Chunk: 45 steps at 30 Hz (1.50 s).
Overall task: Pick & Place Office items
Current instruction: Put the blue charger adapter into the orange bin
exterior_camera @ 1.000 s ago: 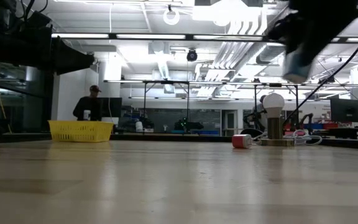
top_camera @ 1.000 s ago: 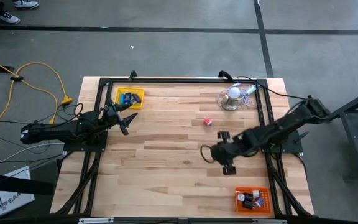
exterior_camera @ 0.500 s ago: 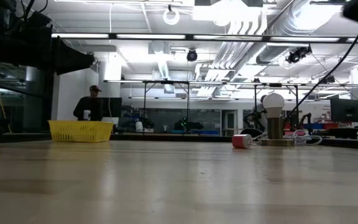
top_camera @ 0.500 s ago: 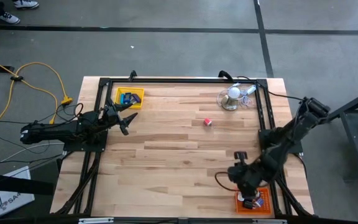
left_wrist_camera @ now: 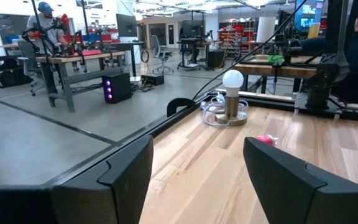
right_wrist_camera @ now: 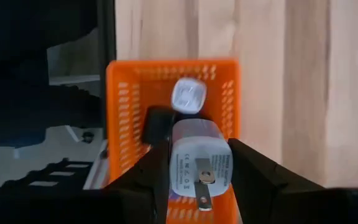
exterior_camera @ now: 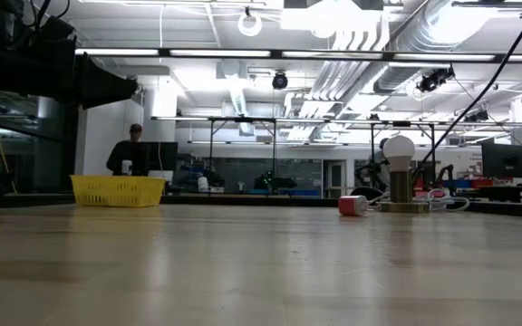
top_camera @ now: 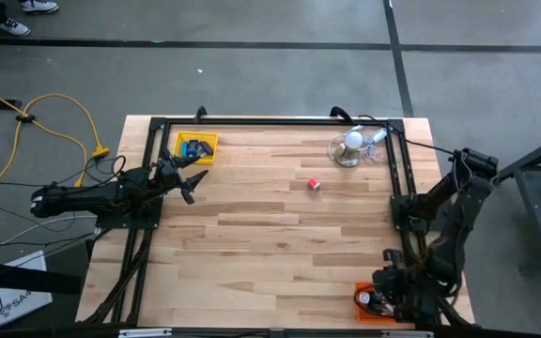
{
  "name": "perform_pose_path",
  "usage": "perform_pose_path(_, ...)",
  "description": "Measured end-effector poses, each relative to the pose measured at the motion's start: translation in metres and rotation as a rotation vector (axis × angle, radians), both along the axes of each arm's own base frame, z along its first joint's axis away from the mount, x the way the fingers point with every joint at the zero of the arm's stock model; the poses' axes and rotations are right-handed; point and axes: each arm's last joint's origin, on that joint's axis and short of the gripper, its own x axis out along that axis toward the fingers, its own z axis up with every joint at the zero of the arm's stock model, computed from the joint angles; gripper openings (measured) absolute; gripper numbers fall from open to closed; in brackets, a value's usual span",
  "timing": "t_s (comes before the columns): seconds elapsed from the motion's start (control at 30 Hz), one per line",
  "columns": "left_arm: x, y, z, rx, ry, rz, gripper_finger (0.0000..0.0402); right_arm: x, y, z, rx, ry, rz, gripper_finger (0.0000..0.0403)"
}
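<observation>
I have the right gripper (right_wrist_camera: 199,186) over the orange tray (right_wrist_camera: 124,130) at the table's near right corner, its 2 fingers (right_wrist_camera: 258,177) pinching a white plug adapter (right_wrist_camera: 199,163) by its flat sides. The adapter sits squarely between the jaws, metal prong end facing the camera, directly above the tray. I judge it light, rigid and smooth-shelled, so it could slip under a loose squeeze; the broad flat faces are the right place to hold it, never the prongs. Below it in the tray lie a black piece (right_wrist_camera: 157,124) and a small silver-white piece (right_wrist_camera: 189,95).

A small red item (top_camera: 315,184) lies on the bare wood, mid-table, near the white bulb-shaped lamp (top_camera: 352,143).

My left gripper (top_camera: 193,178) waits beside the yellow tray (top_camera: 210,141) at the far left, jaws spread wide and empty.
</observation>
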Motion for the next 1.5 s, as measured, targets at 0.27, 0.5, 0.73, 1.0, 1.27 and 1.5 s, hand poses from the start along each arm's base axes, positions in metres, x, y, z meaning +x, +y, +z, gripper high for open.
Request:
perform_pose_path(0.27,0.000,0.000,0.000,0.000,0.000,0.000,0.0243,-0.023,0.018,-0.015,-0.032,0.059,-0.043,0.0123)
perform_pose_path(0.5,0.000,0.000,0.000,0.000,0.000,0.000,0.0243,-0.030,0.038,-0.036,-0.045,0.083,-0.049,0.0124)
perform_pose_path(0.73,0.000,0.000,0.000,0.000,0.000,0.000,0.0243,-0.028,0.051,-0.056,-0.053,0.105,-0.040,0.0124)
perform_pose_path(1.0,0.000,0.000,0.000,0.000,0.000,0.000,0.0243,-0.027,0.053,-0.059,-0.053,0.106,-0.040,0.0137)
perform_pose_path(1.27,0.000,0.000,0.000,0.000,0.000,0.000,0.0243,-0.026,0.053,-0.059,-0.043,0.133,-0.037,0.0160)
perform_pose_path(1.5,0.000,0.000,0.000,0.000,0.000,0.000,0.0243,-0.023,0.051,-0.059,-0.054,0.124,-0.002,0.0178)
